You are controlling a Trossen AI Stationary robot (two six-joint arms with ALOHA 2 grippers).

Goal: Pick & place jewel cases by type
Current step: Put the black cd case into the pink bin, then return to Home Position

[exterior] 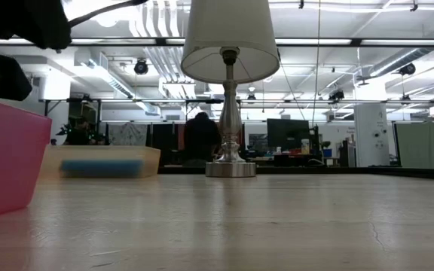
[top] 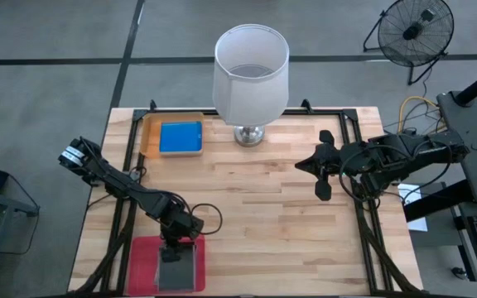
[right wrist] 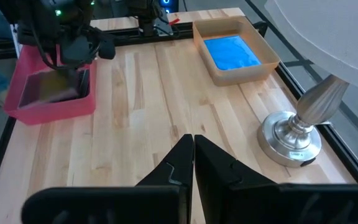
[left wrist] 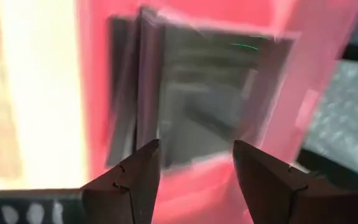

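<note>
While the left claw (top: 172, 246) hangs over the pink tray (top: 143, 269) at the table's near-left corner, high view shows grey cases (top: 175, 268) lying inside that tray, and blue cases (top: 180, 136) in the orange tray (top: 148, 136) at the far left, beside the lamp (top: 251, 74). Right claw (top: 321, 165) waits over the table's right side. No cases loose on the table

Low view: pink tray wall (exterior: 6, 162) close at left, orange tray (exterior: 100, 160) behind with a blue band showing through, lamp base (exterior: 230, 167) mid-table

Left wrist view: left claw (left wrist: 194, 171) fingers apart, nothing between them, grey cases (left wrist: 191, 93) stacked unevenly just below in the pink tray (left wrist: 316, 74). Risk: lifting out carelessly, a finger could catch the top case's edge and drag or tip it over the wall

Right wrist view: right claw (right wrist: 193, 152) fingers together, empty. Orange tray (right wrist: 235, 53) holds blue only, pink tray (right wrist: 55, 93) holds dark cases; sort looks complete
</note>
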